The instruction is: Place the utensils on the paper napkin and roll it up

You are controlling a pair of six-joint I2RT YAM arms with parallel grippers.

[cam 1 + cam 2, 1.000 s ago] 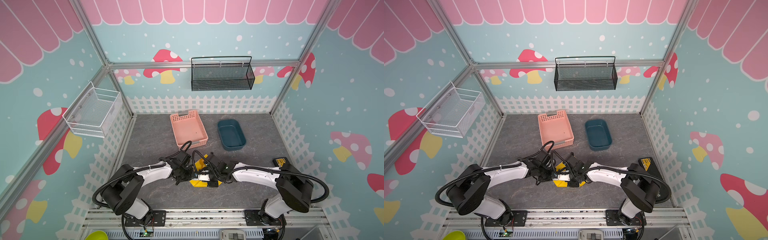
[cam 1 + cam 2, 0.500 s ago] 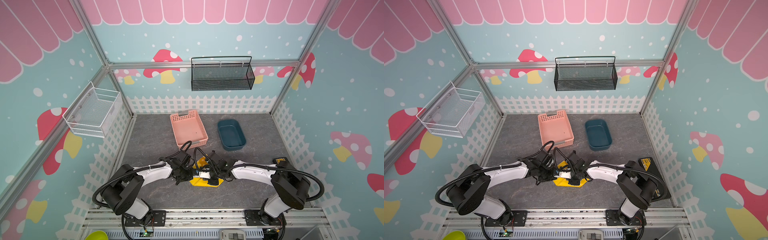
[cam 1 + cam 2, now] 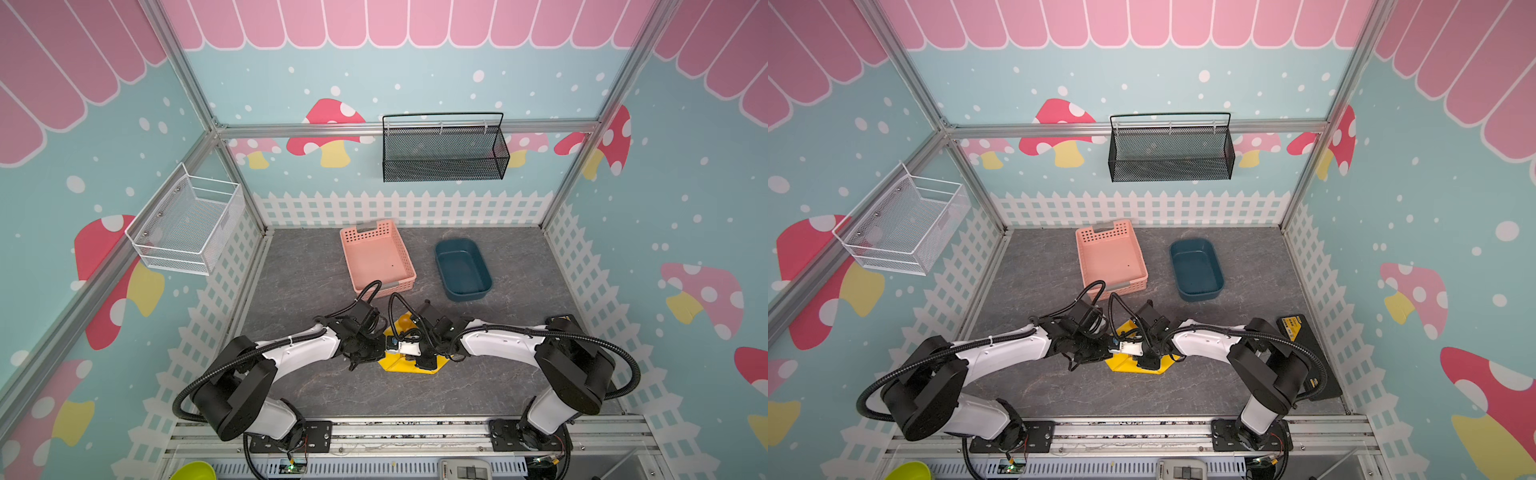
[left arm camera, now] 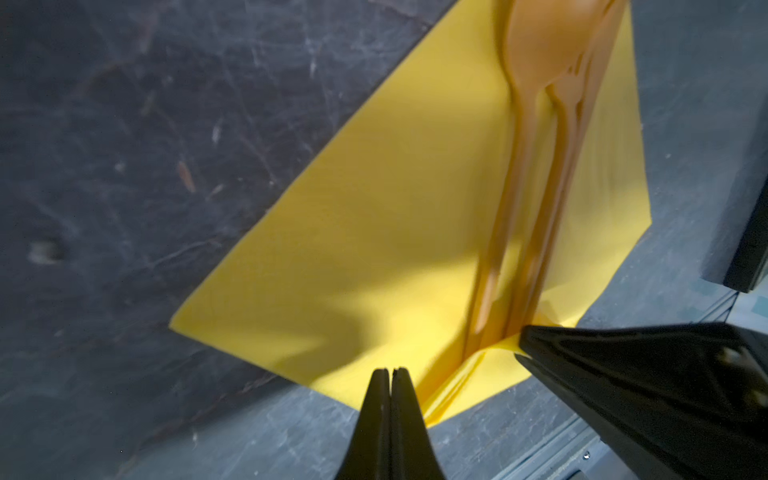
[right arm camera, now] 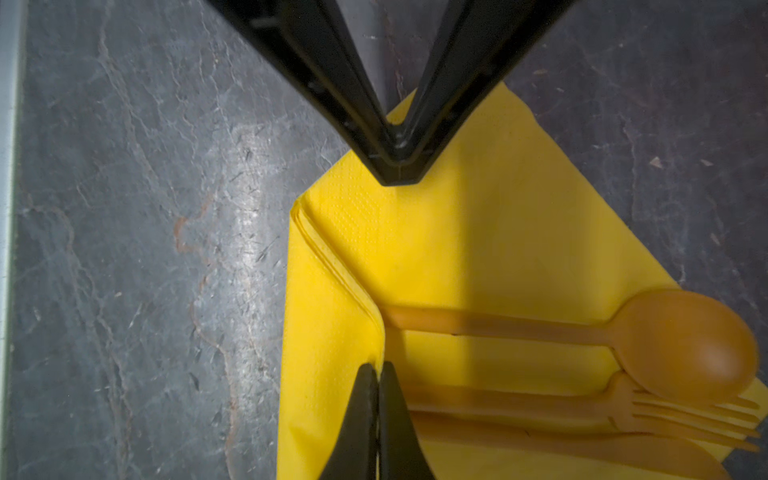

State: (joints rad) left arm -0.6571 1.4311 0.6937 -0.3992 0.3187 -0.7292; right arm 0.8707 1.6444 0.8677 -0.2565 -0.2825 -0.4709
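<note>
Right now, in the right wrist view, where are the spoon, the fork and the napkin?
spoon [image 5: 690, 345]: right wrist view, middle of its bowl.
fork [image 5: 540, 405]: right wrist view, on its handle.
napkin [image 5: 478, 232]: right wrist view, bare flat part beside the spoon's handle.

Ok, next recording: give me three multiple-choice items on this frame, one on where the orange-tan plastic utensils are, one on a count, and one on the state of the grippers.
1. The orange-tan plastic utensils lie:
A) on the bright yellow paper napkin
B) beside it, not touching
C) lifted clear above it

2. How many utensils are there?
A) two
B) four
C) three

3. The left gripper and right gripper are:
A) both open
B) both shut
C) one open, one shut

Answers:
1 A: in the right wrist view all of them rest on the napkin.
2 C: there is a spoon, a fork and a knife.
3 B: each wrist view shows its own jaws closed together.
</note>
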